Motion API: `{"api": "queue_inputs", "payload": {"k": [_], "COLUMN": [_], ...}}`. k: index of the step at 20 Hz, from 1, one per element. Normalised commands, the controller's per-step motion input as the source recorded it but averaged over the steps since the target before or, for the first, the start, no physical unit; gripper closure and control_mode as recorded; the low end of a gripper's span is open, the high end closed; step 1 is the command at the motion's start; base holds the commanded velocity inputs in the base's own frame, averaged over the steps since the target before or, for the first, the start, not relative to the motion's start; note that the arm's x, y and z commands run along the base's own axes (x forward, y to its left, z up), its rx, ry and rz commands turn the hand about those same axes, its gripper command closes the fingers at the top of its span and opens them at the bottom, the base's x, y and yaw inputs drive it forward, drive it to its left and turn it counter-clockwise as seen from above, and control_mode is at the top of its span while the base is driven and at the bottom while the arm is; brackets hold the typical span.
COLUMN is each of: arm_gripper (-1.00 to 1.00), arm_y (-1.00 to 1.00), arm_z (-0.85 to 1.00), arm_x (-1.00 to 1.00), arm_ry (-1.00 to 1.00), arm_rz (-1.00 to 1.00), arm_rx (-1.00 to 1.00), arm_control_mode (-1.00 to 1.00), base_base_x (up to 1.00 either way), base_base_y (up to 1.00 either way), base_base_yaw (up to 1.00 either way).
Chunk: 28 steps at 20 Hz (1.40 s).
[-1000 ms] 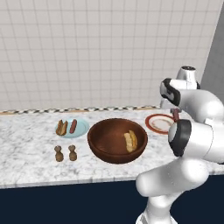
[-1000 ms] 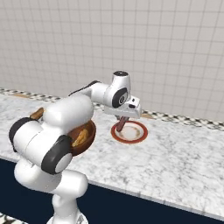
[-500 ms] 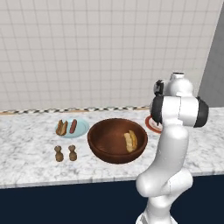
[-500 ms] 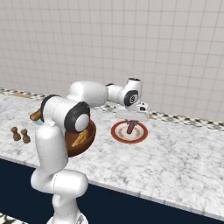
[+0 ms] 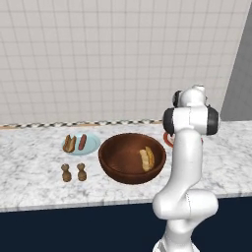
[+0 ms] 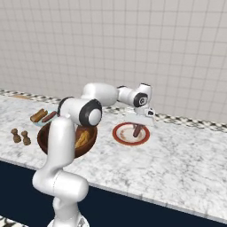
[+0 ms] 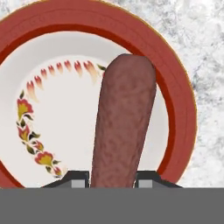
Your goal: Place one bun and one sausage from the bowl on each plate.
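Gripper (image 6: 138,125): clenching the sausage (image 7: 124,122) between its fingertips (image 7: 78,178), hanging over the red-rimmed plate (image 7: 177,94)
Sausage: pointing toward 12 o'clock in the hand view
Writing: none readable, only floral decoration

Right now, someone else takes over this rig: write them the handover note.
Gripper: shut on a sausage, held over the red-rimmed plate, not yet released.
Blue plate: holds a bun and a sausage; that plate is done.
Bowl: one bun still inside.
Left: set the held sausage down on the red-rimmed plate, then fetch the bowl's bun and place it beside it.
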Motion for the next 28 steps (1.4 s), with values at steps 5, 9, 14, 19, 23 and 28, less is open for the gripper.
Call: {"api": "queue_inputs", "payload": {"k": [5, 9, 14, 19, 23, 28], "arm_gripper": [1.0, -1.0, -1.0, -1.0, -1.0, -1.0], "arm_y": [0.15, 0.17, 0.0, 0.02, 0.51, 0.74], "arm_z": [-0.43, -0.15, 0.0, 0.3, 0.97, 0.76], "arm_x": [-0.07, -0.04, 0.0, -0.04, -0.44, -0.81], "arm_ry": [0.0, -0.02, 0.0, 0.0, -0.05, -0.04], "arm_rz": [0.0, 0.0, 0.0, 0.0, 0.01, 0.0], "arm_rx": [0.0, 0.0, 0.0, -0.05, -0.21, -0.23], "arm_control_mode": [-1.0, -1.0, -1.0, -1.0, -1.0, -1.0], "base_base_x": [0.0, 0.0, 0.0, 0.0, 0.0, 0.0], "base_base_y": [0.0, 0.0, 0.0, 0.0, 0.0, 0.0], "base_base_yaw": [0.0, 0.0, 0.0, 0.0, 0.0, 0.0]}}
